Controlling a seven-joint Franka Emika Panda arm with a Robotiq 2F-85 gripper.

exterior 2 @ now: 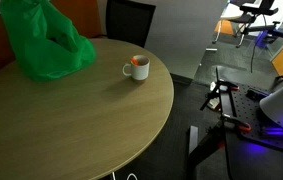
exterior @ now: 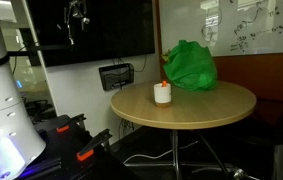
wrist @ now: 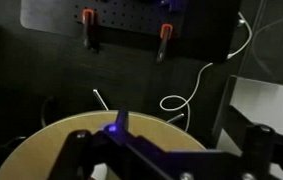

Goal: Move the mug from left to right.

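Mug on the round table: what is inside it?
Inside the mug an orange colour shows at the opening, in both exterior views. It is an object, sticking up above the rim; the wall hides the bottom.

Your mug [exterior: 162, 93] is a small white one with an orange tint showing at its mouth; you see it standing upright in both exterior views, base flat on the round wooden table [exterior: 203, 106]; in an exterior view [exterior 2: 136, 67] its handle shows as a small loop on the side turned toward the green bag [exterior 2: 41, 40]; the mug sits near the table's edge, close to the bag yet apart from it, with bare wood between them; nothing touches or covers it; it holds something orange, but what you cannot tell at this size.
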